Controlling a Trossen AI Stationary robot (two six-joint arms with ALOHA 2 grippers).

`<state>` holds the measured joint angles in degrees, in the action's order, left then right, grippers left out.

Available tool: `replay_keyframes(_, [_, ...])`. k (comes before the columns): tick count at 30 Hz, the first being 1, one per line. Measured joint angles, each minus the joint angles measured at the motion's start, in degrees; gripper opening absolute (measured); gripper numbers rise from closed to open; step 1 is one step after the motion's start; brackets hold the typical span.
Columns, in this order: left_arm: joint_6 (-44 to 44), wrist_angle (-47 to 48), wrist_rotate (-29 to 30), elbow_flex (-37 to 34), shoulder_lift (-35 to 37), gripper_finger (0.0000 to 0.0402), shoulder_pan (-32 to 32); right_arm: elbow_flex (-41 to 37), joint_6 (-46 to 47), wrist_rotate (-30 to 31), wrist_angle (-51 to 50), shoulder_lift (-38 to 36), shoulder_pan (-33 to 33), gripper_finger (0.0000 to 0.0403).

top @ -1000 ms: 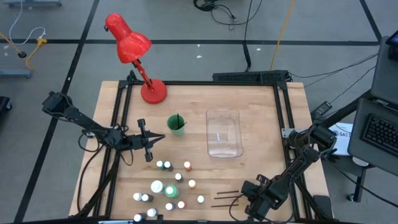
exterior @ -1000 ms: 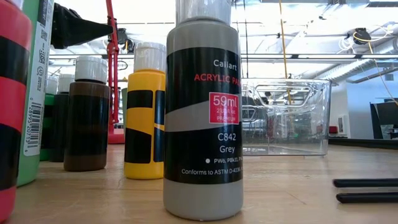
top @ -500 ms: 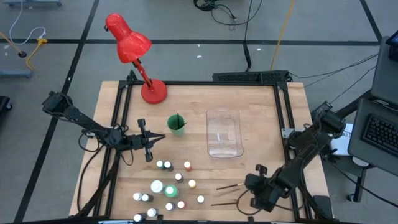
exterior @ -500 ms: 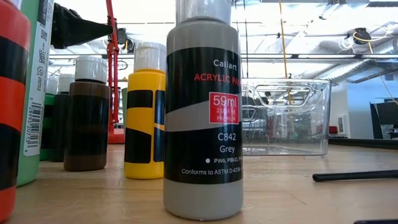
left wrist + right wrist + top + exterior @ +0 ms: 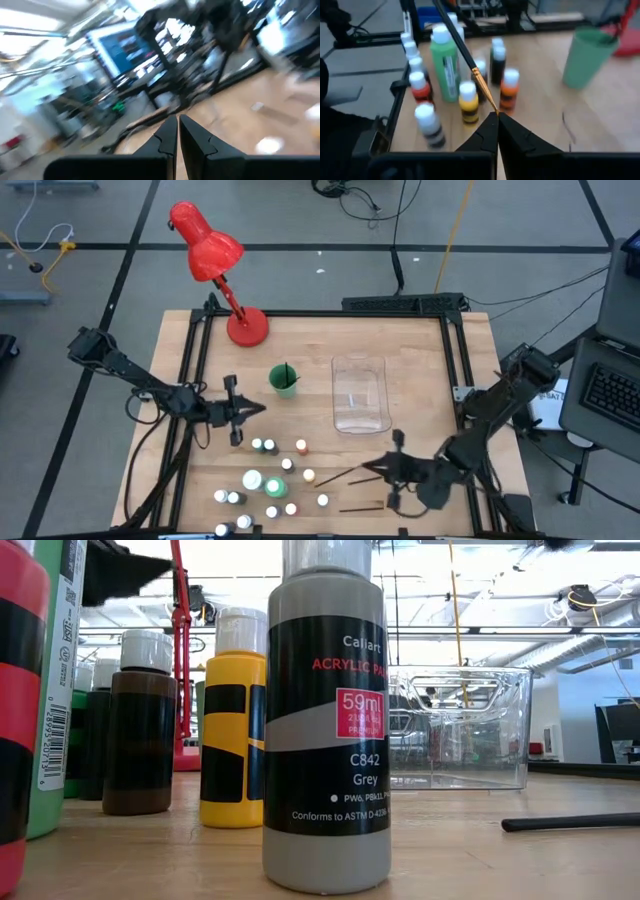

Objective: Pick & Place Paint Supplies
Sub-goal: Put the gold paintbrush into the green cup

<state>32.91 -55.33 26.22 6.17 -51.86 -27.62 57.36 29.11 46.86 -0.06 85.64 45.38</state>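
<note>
Several small white-capped paint bottles (image 5: 270, 480) stand in a cluster at the table's near left; the right wrist view shows them as bottles (image 5: 445, 65). My right gripper (image 5: 376, 467) hangs above the table just right of them, shut on a thin dark brush (image 5: 345, 475). A second brush (image 5: 362, 506) lies flat on the table near the front edge. A green cup (image 5: 284, 380) with two brushes in it stands at mid-table. My left gripper (image 5: 258, 411) hovers shut and empty left of the cup, above the bottles. My right gripper pinches the brush's orange ferrule end (image 5: 492, 106) between its two fingertips (image 5: 487, 131). The fingers point almost level toward the table's left. The dark handle (image 5: 455, 35) sticks out ahead of the fingers over the bottles, lifted clear of the table.
A clear plastic bin (image 5: 360, 395) sits right of the green cup. A red desk lamp (image 5: 215, 260) stands at the far left corner. A black metal frame (image 5: 455, 380) borders the table. In the low view a grey bottle (image 5: 325, 720) and a yellow one (image 5: 232, 720) stand close.
My right gripper has risen from the table's near right corner and swung toward the bottles, tipping from pointing down to nearly level. It carried one brush up off the table; another brush stayed lying there. My left gripper has turned slightly in place.
</note>
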Motion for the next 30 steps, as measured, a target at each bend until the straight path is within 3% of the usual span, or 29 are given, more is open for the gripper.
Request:
replay_keyframes(4, [-3.5, -3.0, -10.4, 0.0, 0.0, 0.0024, 0.0, 0.0, -10.7, -11.1, 10.3, 2.9, -7.4, 0.0])
replay_keyframes(8, [-3.7, -3.1, -19.0, 0.0, 0.0, 0.0024, 0.0, 0.0, -20.0, -17.7, 21.0, 7.2, -14.4, 0.0])
replay_keyframes(12, [-3.6, -5.4, -20.7, 0.0, 0.0, 0.0024, 0.0, 0.0, -26.1, -28.5, 30.8, 11.3, -21.2, 0.0])
replay_keyframes(16, [-3.7, -5.1, -21.0, 0.0, 0.0, 0.0031, 0.0, 0.0, -29.6, -30.4, 37.3, 15.2, -26.0, 0.0])
replay_keyframes(21, [-5.2, -6.6, -31.3, 0.0, 0.0, 0.0094, 0.0, 0.7, -30.4, -32.4, 40.1, 17.4, -29.2, 0.0])
replay_keyframes(27, [-5.0, -6.2, -25.3, 0.0, 0.0, 0.0203, 0.0, 1.4, -31.8, -33.5, 40.4, 17.4, -29.1, 0.0])
replay_keyframes(30, [-4.9, -6.3, -27.1, 0.0, -0.7, 0.0248, 0.0, 1.4, -31.6, -33.6, 41.1, 17.5, -29.0, 0.0])
